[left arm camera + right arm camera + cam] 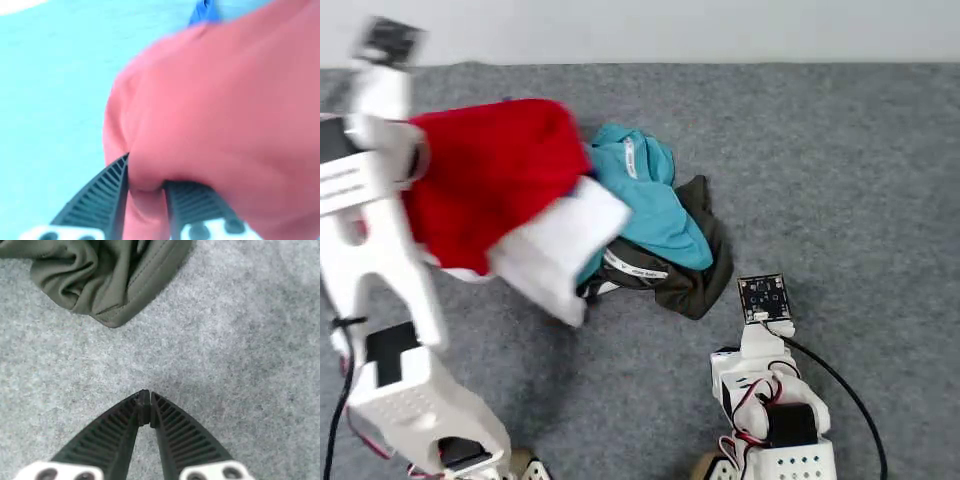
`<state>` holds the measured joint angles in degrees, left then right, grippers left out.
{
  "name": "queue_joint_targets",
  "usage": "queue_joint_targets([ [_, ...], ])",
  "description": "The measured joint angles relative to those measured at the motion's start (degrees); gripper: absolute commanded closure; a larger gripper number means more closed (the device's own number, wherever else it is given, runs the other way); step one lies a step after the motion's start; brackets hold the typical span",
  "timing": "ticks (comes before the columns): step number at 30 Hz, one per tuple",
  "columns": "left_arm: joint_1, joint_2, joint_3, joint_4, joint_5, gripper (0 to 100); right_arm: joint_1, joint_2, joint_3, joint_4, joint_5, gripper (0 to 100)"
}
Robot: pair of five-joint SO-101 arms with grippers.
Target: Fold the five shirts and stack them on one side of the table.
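The red shirt [225, 110] hangs pinched in the narrow jaws of the left gripper [146, 175]. Beside it the white shirt [560, 250] hangs too, and the teal shirt [655, 205] and olive shirt [100, 280] are crumpled together. It seems nothing is folded or stacked yet. The right gripper [147, 407] is closed and holds nothing, with the olive shirt just ahead of it.

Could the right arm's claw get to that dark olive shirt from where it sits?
Probably yes. The right claw is shut on nothing, and just bare grey mat lies between it and the olive shirt.
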<state>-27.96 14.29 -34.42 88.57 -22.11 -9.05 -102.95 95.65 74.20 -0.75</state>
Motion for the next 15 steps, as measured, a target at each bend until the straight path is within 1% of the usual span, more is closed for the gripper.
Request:
queue_joint_targets([
  [7,-16.35,0.0,-3.96,-0.09,0.0,100,0.0,0.0,0.0,0.0,0.0,99.0],
  [11,-25.23,0.0,-4.04,-2.99,1.32,100,0.0,0.0,0.0,0.0,0.0,99.0],
  [13,-28.04,0.0,-4.04,-4.13,1.58,99,0.0,0.0,0.0,0.0,0.0,99.0],
  [15,-29.27,0.0,-4.04,-4.4,1.58,99,0.0,0.0,0.0,0.0,0.0,99.0],
])
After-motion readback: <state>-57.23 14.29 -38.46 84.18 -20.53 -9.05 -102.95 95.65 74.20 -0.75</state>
